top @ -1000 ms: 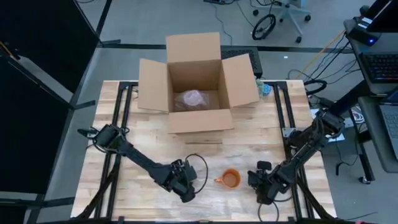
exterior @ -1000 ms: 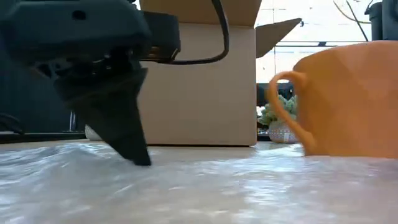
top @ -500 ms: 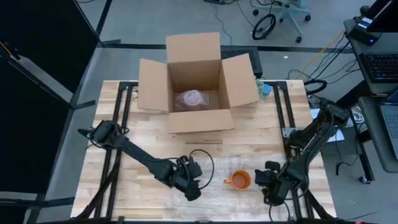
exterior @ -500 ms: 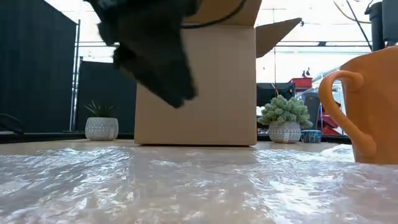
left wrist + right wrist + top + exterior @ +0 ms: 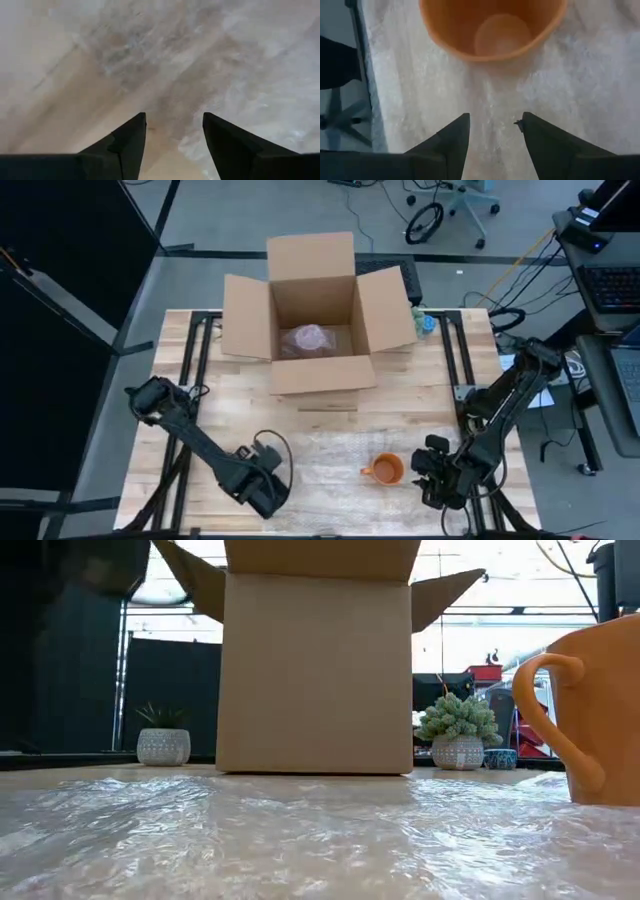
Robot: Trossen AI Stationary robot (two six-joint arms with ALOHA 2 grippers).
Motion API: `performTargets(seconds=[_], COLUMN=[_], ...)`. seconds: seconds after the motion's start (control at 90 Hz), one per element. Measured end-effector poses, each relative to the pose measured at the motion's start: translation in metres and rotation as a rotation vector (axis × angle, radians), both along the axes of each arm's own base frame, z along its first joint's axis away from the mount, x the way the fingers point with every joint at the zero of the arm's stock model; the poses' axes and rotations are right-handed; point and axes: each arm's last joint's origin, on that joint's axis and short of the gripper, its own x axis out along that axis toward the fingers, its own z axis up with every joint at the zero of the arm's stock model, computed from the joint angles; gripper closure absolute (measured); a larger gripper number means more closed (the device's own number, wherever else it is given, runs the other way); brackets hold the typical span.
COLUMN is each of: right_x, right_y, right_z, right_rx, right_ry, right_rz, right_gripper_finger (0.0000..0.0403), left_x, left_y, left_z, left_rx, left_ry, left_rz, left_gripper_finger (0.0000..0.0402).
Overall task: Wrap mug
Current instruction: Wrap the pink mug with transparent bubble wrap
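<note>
An orange mug [image 5: 387, 470] stands upright on a sheet of clear bubble wrap [image 5: 330, 465] spread over the near part of the wooden tabletop [image 5: 250, 405], its handle pointing toward the left arm's side. In the low view the mug [image 5: 590, 715] rises at the right edge with the bubble wrap [image 5: 300, 840] filling the foreground.

The right pincer [image 5: 437, 476] sits low just beside the mug, on the side away from the handle. Its wrist view shows the fingers [image 5: 451, 142] spread apart with nothing between them, over the wrap, and the mug's open mouth [image 5: 492, 30] just ahead.

The left pincer [image 5: 262, 490] is near the front left corner of the wrap, well apart from the mug. Its fingers [image 5: 127, 142] are parted and hold nothing, pointing down at the wrap's edge and bare wood.

Behind the wrap, an open cardboard box [image 5: 315, 310] holds a pinkish wrapped bundle [image 5: 307, 338]. The low view also shows two small potted plants [image 5: 458, 735] on the far part of the tabletop.
</note>
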Motion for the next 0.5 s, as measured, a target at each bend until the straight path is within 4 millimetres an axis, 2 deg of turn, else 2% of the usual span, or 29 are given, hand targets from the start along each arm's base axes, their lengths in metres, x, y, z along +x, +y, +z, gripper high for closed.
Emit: performTargets(seconds=[0.133,0.267,0.356,0.5], right_x=[0.001,0.001,0.001,0.002], right_y=[0.000,-0.001,-0.001,-0.002], right_z=[0.000,0.001,0.001,0.001], right_rx=[-0.030,-0.051,-0.071,-0.095], right_ry=[-0.027,-0.039,-0.056,-0.083], right_rz=[0.023,0.039,0.045,0.042], right_gripper_finger=[0.0236,0.0236,0.0236,0.0236], left_x=[-0.002,0.000,0.000,0.005], left_y=[0.000,0.002,0.002,0.001], left_z=[-0.021,-0.027,-0.027,-0.024], left_rx=[-0.081,-0.113,-0.095,-0.065], left_ry=[-0.058,-0.107,-0.111,-0.148], left_rz=[0.017,0.024,0.008,-0.021], left_gripper_finger=[0.0217,0.0237,0.0281,0.0383])
